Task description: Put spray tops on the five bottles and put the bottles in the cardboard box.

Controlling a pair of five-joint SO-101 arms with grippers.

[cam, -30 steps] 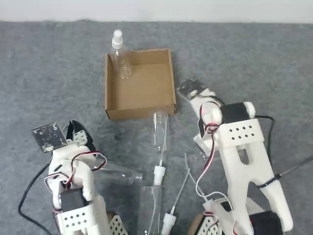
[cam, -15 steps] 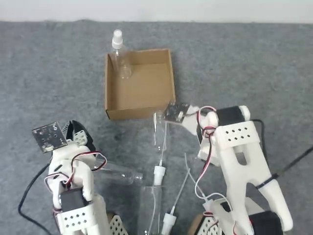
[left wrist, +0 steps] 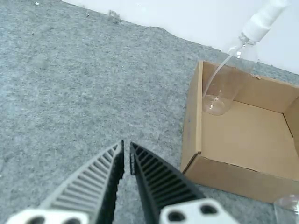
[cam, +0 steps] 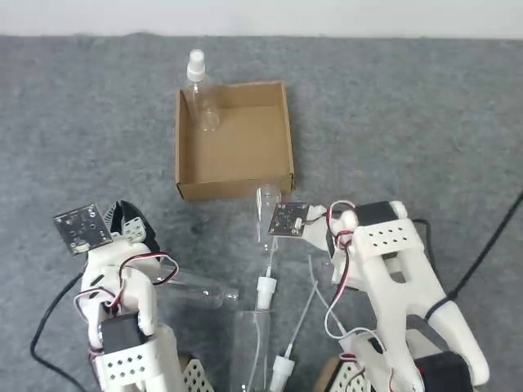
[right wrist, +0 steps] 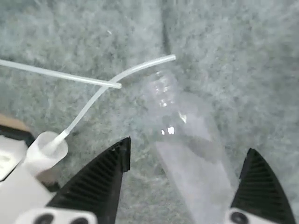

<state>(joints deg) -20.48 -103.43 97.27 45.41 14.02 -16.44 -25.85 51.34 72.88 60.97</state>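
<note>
Progress, judged early: one capped bottle [cam: 203,102] leans in a far corner of the cardboard box [cam: 184,155]; at least three uncapped bottles [cam: 196,290] and two loose spray tops [cam: 265,287] lie on the carpet [cam: 409,122]. Right gripper [right wrist: 187,154]: jaws wide, poised over an open-necked bottle [right wrist: 187,130] just before the box. Left gripper [left wrist: 127,151]: closed, empty, raised beside the box

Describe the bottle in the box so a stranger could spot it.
Find the cardboard box on the grey carpet. A clear bottle leans in its far left corner, white spray top poking over the rim. It alone is inside the box; the other bottles are out on the carpet.
</note>
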